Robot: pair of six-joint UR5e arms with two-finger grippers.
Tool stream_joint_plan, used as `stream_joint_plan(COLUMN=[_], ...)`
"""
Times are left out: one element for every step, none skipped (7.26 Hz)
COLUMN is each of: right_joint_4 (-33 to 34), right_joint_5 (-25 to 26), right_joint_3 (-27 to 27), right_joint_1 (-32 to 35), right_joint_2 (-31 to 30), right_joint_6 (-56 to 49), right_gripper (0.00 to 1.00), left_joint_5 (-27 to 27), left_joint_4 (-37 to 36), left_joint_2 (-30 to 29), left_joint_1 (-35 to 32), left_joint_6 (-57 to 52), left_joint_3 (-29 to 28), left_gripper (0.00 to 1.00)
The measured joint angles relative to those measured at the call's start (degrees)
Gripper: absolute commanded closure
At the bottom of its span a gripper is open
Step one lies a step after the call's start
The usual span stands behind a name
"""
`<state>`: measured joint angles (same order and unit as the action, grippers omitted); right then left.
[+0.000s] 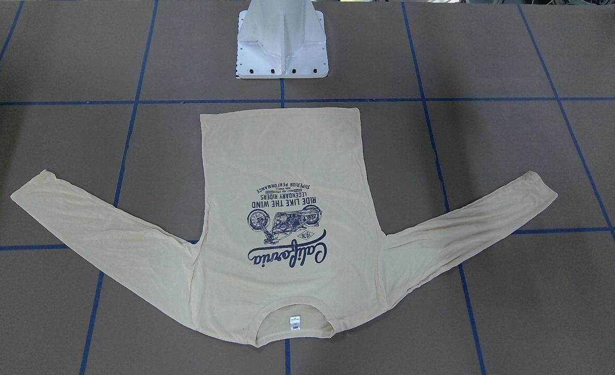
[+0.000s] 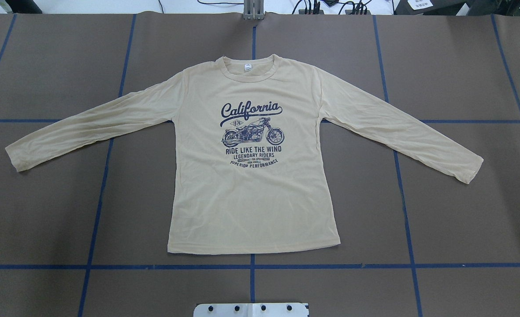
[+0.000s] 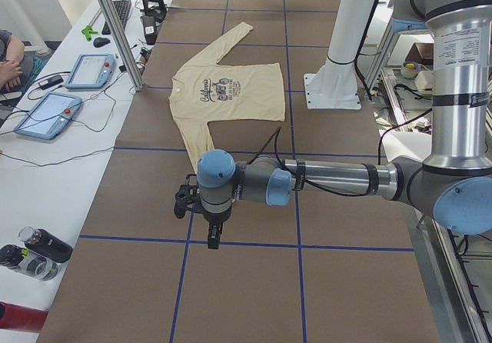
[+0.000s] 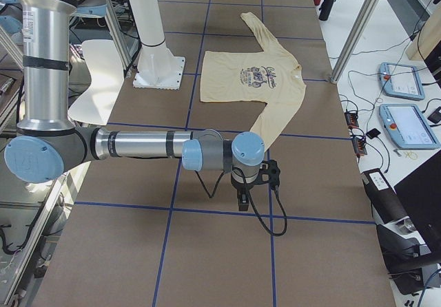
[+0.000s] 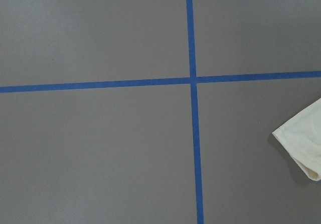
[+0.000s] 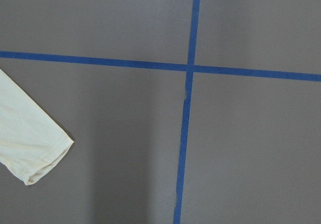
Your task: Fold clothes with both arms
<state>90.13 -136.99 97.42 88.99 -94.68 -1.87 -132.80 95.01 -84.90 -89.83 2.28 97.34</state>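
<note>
The T-shirt [image 2: 251, 176] lies flat and face up in the middle of the brown surface [image 2: 44, 211]. Its hem is toward the white pedestal base [image 1: 282, 41] and its collar and neck label [image 2: 247, 67] toward the far edge. The navy print [image 2: 252, 132] is fully showing. Both sleeves are spread outward and angled slightly back toward the robot, the left sleeve [image 2: 88, 127] and the right sleeve [image 2: 401, 127] each crossing blue tape lines [image 2: 251, 266].

The left arm [image 3: 330, 180] stretches low across the surface's left end, well apart from the shirt's body. Its end effector [image 3: 213, 239] points down above a tape line. Its wrist view shows a tape crossing and the tip of the left cuff [image 5: 301, 148] at the edge. The right arm [image 4: 138, 144] mirrors this at the other end, with a black cable [image 4: 265, 217] looping beneath it. The right end effector [image 4: 242, 200] hangs well above the surface, and the right cuff [image 6: 35, 143] lies at the side of its wrist view. Whether either end effector is released or clenched cannot be told.

Along the far edge runs a white side surface [image 3: 46, 174] carrying two tablet-like pendants [image 3: 91, 70] [image 3: 46, 114], loose wires and bottles [image 3: 46, 244]. A person's arm [image 3: 11, 54] rests at its corner. Aluminium frame posts [image 3: 115, 28] stand between that side and the shirt.
</note>
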Motion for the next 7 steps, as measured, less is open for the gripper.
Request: stream_joint_plan(right_joint_4=[0.0, 0.0, -0.3, -0.4, -0.5, -1.1, -2.0], right_joint_5=[0.1, 0.0, -0.2, -0.3, -0.5, -0.7, -0.8], right_joint_3=[0.3, 0.6, 0.8, 0.9, 1.4, 2.3, 2.6], right_joint_1=[0.0, 0.0, -0.1, -0.2, -0.8, -2.0, -3.8], right_joint_2=[0.0, 0.1, 0.3, 0.6, 0.9, 1.7, 3.8], right_joint_6=[0.0, 0.1, 0.1, 0.1, 0.1, 0.1, 1.7], right_gripper=[0.0, 0.0, 0.0, 0.0, 0.0, 0.0, 0.0], left_joint_5=[0.0, 0.0, 0.0, 0.0, 0.1, 0.3, 0.4], left_joint_4=[0.0, 0.0, -0.1, -0.3, -0.3, -0.2, 0.1], left_joint_2=[0.0, -0.2, -1.0, -2.9, -5.3, -7.4, -9.0], left_joint_1=[0.0, 0.0, 0.0, 0.0, 0.0, 0.2, 0.9], left_joint_6=[0.0, 0.1, 0.2, 0.3, 0.4, 0.3, -0.2], left_joint_3=[0.0, 0.1, 0.3, 0.4, 0.4, 0.7, 1.5], left_gripper=[0.0, 0.0, 0.0, 0.0, 0.0, 0.0, 0.0])
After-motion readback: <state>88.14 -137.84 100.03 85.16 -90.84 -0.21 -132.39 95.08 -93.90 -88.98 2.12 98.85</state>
